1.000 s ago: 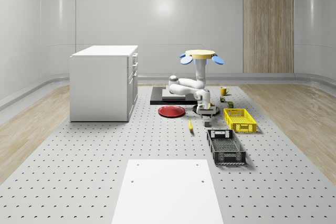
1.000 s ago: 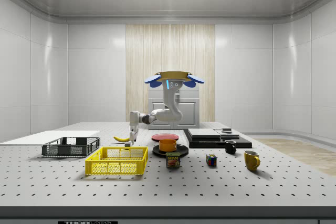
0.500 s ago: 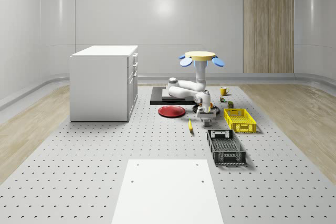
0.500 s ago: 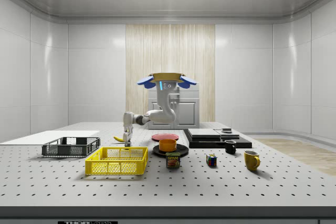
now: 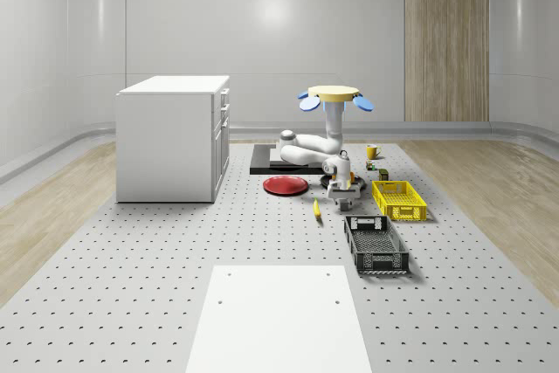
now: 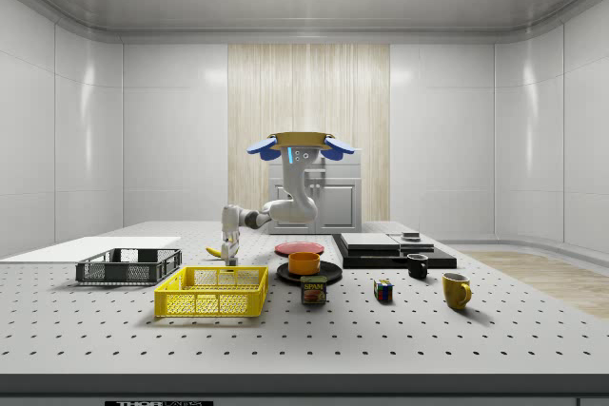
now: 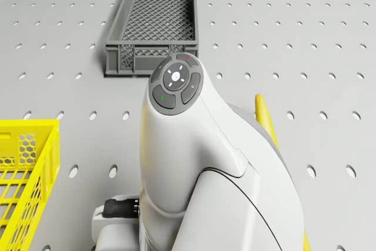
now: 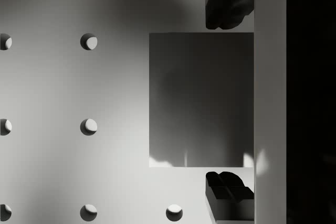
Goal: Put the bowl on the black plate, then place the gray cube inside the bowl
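Note:
The drone hovers over the table behind the crates, with its arm bent down to the tabletop. My gripper is open and straddles the gray cube, which lies on the table; one dark fingertip sits just off each of two opposite faces. In the side view the gripper is low at the table, to the left of the orange bowl. That bowl stands on the black plate. In the whole-scene view the gripper hangs just behind the gray crate.
A gray mesh crate lies close in front of the arm and a yellow crate beside it. A banana lies by the arm. The red plate, a can, mugs and a white cabinet stand around.
The drone has shifted toward the side view's left, and the arm has lowered. The gripper has come down from above the table to table level around the cube.

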Tool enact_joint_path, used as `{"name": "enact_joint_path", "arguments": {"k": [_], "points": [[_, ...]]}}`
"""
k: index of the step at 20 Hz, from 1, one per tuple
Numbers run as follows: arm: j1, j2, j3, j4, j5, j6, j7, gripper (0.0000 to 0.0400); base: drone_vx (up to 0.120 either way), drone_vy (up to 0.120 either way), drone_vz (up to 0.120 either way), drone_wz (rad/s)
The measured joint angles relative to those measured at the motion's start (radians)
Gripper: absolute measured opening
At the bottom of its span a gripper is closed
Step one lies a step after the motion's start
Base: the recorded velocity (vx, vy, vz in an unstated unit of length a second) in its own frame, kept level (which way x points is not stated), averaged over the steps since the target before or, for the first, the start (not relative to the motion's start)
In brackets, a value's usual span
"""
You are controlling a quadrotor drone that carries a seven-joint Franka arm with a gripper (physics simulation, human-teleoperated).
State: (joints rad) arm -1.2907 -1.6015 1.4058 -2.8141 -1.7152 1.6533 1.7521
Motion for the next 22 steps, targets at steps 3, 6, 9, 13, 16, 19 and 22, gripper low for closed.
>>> {"name": "enact_joint_path", "arguments": {"k": [3,6,9,13,16,19,22], "points": [[0.008,0.000,-0.018,-0.008,-0.017,0.005,0.000,0.0400,0.000,0.000,0.000,0.000],[0.014,0.000,-0.027,-0.013,-0.027,0.006,0.000,0.0377,0.000,0.000,0.000,0.000],[0.017,0.001,-0.033,-0.016,-0.033,0.006,0.000,0.0310,0.000,0.000,0.000,0.000],[0.020,0.003,-0.036,-0.017,-0.037,0.005,-0.001,0.0272,0.000,0.000,0.000,0.000],[0.021,0.004,-0.037,-0.018,-0.038,0.004,-0.001,0.0260,0.000,0.000,0.000,0.000],[0.021,0.006,-0.038,-0.018,-0.039,0.003,-0.001,0.0255,0.000,0.000,0.000,0.000],[0.022,0.007,-0.034,-0.019,-0.036,0.000,-0.001,0.0253,0.000,0.000,0.000,0.000]]}}
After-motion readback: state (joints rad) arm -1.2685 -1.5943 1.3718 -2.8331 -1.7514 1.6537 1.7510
